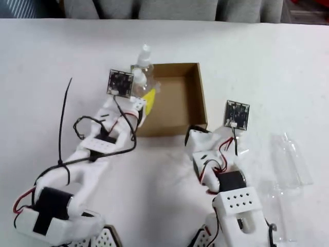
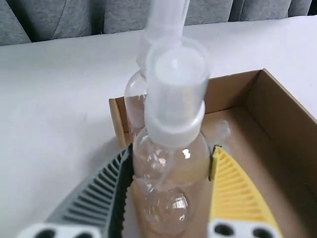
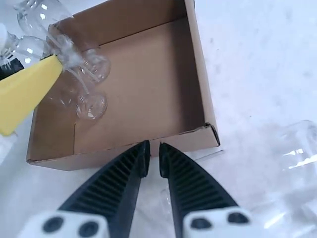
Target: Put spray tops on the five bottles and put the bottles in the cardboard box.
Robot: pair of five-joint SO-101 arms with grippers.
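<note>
Clear bottle with its spray top already on is pinched in my left jaws, held over the left part of the cardboard box, so I judge this one is at the boxing step. Next I'd lower it to the box floor and spread the jaws without knocking the other capped bottle at the box's far left corner. My right jaws sit empty, nearly pressed together, just outside the box's near wall; more clear plastic, likely uncapped bottles, lies on the worktop well right of the box.
</note>
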